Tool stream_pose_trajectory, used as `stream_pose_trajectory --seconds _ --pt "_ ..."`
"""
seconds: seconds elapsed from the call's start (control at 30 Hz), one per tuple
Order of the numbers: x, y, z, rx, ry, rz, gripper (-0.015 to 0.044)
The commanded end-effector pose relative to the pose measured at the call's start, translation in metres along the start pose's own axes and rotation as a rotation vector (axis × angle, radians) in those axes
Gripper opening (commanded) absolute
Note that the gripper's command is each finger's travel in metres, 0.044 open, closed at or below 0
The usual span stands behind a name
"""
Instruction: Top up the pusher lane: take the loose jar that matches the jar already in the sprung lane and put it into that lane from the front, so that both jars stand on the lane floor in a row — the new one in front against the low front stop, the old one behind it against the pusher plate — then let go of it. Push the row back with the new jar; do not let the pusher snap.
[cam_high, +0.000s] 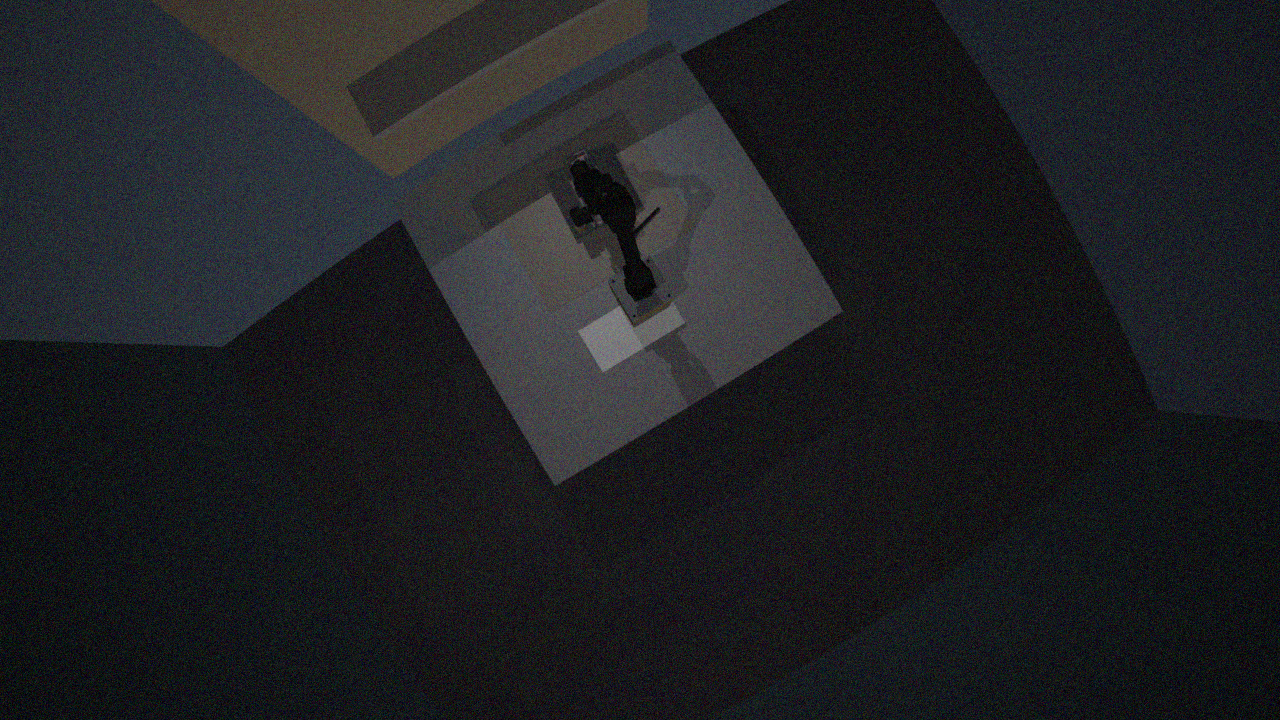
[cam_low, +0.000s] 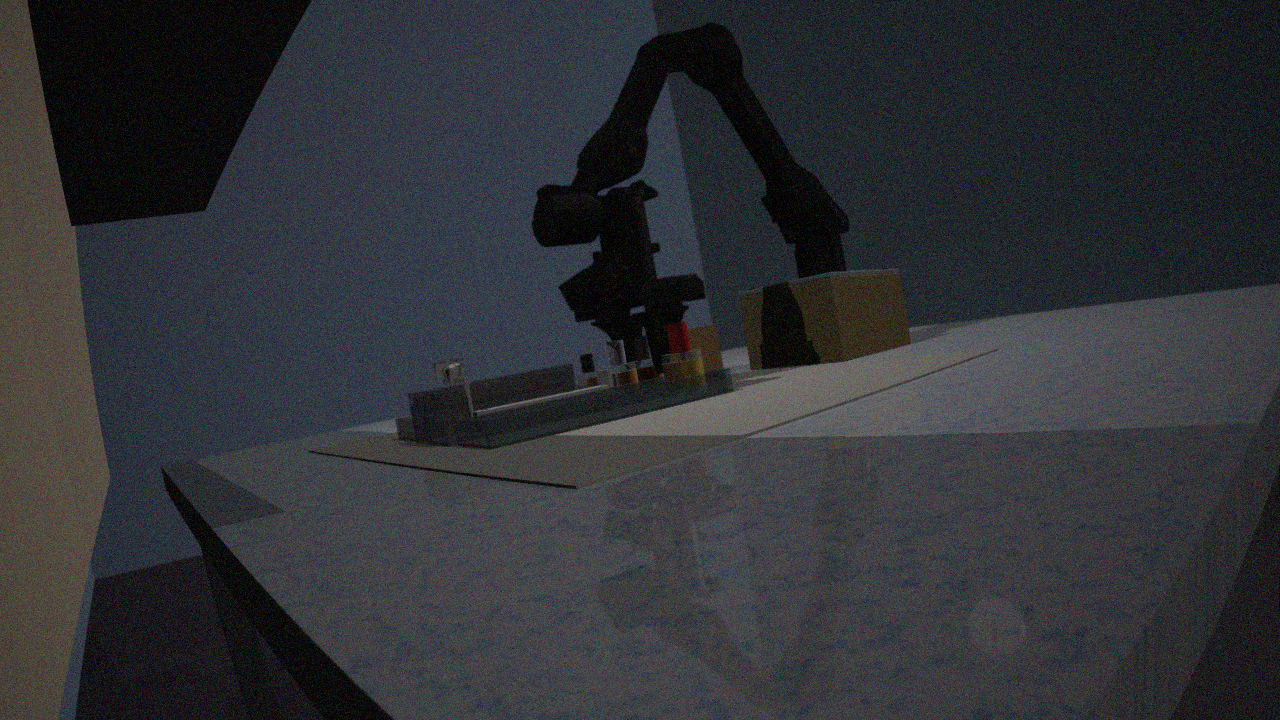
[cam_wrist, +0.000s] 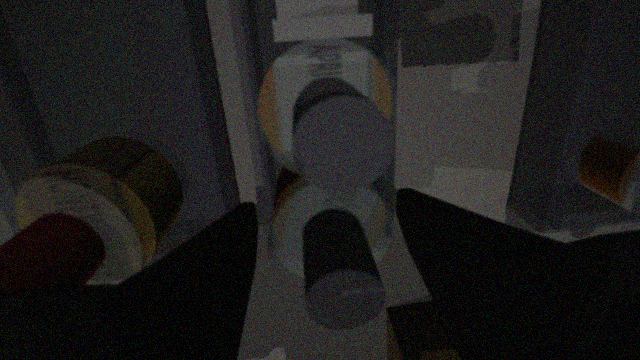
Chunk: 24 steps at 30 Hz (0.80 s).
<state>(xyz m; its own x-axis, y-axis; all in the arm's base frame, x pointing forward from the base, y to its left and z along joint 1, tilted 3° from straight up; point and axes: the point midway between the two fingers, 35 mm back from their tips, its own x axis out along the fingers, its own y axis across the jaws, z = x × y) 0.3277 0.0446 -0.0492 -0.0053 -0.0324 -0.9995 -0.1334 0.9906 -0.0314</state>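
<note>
In the wrist view two jars stand in a row in the sprung lane. The new jar, with a grey lid and pale label, is nearest me. The old jar, alike in look, stands right behind it. The pale pusher plate is behind that one. My gripper is open, with its black fingers on either side of the new jar and a small gap to each. In the side view the lane fixture lies on the table with the jars at its front end. The low front stop is hidden.
A red-lidded jar with a yellow band stands just left of the lane. A small orange jar lies to the right. The arm's base rises from a tan box. A white patch lies on the table.
</note>
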Motion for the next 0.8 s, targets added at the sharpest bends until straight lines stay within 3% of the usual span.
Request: stream_pose_trajectory --seconds 0.0,0.23,0.77 --pt "-0.001 0.0 0.0 -0.003 0.0 -0.001 0.0274" --pt "-0.019 0.0 0.0 -0.003 0.0 -0.001 0.0274" --pt "-0.021 0.0 -0.024 -0.003 0.002 -0.001 0.0274"
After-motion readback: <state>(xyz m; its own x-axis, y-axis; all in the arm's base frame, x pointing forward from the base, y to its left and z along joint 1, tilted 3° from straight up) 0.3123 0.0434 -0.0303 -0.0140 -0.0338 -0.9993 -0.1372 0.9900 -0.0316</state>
